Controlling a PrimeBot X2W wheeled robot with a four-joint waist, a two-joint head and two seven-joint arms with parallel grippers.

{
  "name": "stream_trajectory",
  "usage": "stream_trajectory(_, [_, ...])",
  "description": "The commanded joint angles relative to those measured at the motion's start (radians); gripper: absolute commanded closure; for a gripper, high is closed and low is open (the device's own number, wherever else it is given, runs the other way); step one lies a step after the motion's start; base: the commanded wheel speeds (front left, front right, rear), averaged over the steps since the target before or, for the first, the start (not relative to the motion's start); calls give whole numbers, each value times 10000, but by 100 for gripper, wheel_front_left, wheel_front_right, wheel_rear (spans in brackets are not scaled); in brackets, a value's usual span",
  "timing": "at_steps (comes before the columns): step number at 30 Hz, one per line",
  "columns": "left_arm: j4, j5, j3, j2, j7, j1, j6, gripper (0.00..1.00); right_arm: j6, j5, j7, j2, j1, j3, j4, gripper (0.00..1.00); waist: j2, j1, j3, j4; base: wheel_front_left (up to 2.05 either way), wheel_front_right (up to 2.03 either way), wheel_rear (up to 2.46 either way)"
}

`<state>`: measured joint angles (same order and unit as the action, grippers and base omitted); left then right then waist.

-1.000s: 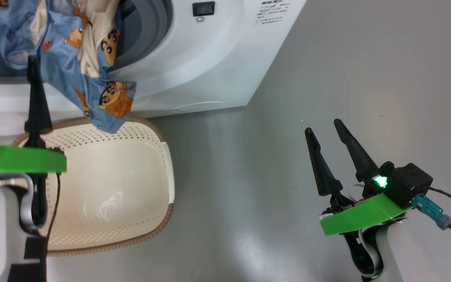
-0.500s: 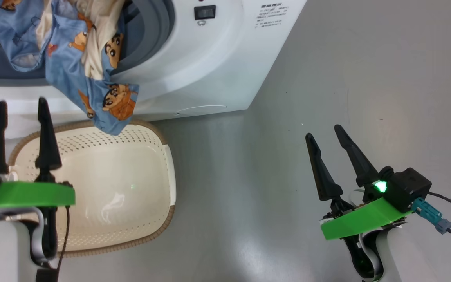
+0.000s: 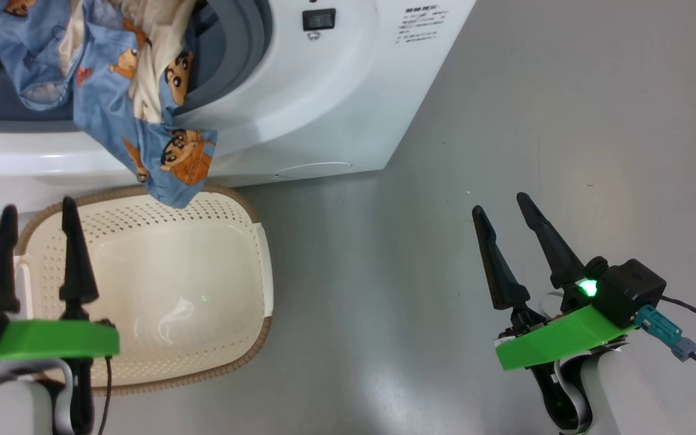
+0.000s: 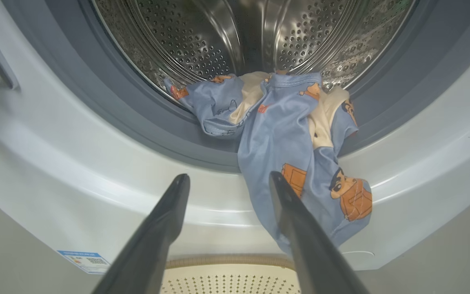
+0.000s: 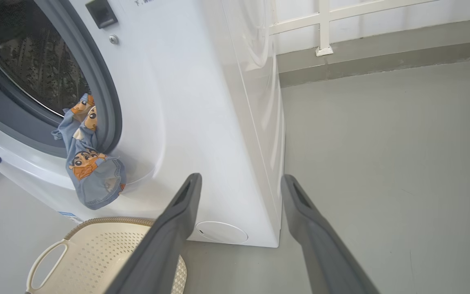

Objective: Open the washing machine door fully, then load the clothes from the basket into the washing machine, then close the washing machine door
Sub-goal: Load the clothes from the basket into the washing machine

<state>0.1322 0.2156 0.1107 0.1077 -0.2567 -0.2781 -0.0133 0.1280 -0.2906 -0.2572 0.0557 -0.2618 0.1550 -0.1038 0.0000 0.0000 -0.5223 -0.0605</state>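
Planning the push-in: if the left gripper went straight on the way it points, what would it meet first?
Likely the left gripper meets the washing machine front just below the drum opening, with one finger brushing the hanging clothes first; depth is unclear.

clothes (image 4: 288, 139) overhanging washing machine (image 3: 299, 109) mouth, basket (image 3: 251, 356) beneath

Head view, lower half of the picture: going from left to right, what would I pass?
left gripper, its fingers open over the basket's left end → basket → right gripper, open over the floor → blue cable plug
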Motion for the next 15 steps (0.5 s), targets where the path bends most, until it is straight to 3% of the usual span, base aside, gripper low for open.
stream_trajectory(1, [-281, -20, 397, 179, -51, 274, 53, 0, 27, 111, -46, -55, 223, 227, 197, 0, 0, 0, 2, 3, 0, 0, 0])
stream_trajectory(15, [-284, -25, 672, 24, -51, 936, 99, 0, 27, 100, -46, -55, 221, 216, 148, 0, 0, 0, 70, 32, 0, 0, 0])
